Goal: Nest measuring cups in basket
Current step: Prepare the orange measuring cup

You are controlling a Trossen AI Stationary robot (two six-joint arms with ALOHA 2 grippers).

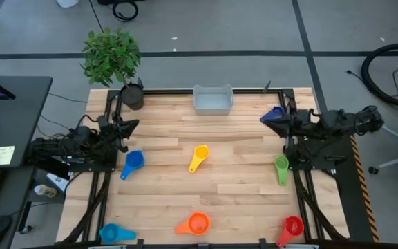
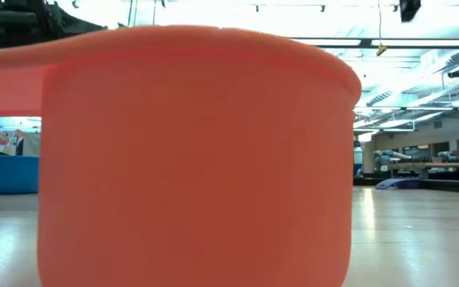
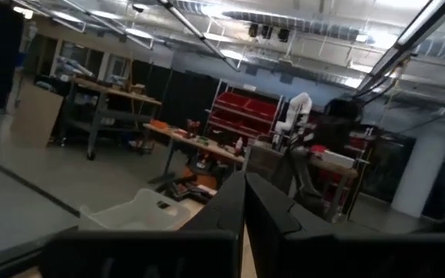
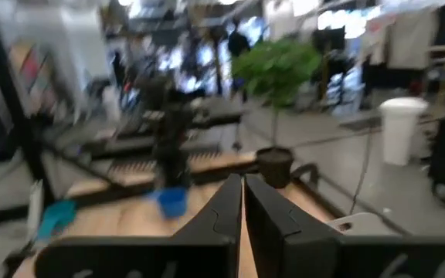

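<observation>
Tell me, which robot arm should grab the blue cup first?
Probably the left. In the high view the left gripper rests at the table's left edge, with the blue measuring cup just in front of it. The right gripper is across the table, nearer the green measuring cup.

A wooden table point(image 1: 240, 200) is seen on a grey floor point(image 1: 254, 28). A potted plant point(image 1: 112, 59) is set at its far-left corner. A dark desk point(image 1: 19, 111) with a yellow note point(image 1: 2, 155) stands left.
</observation>
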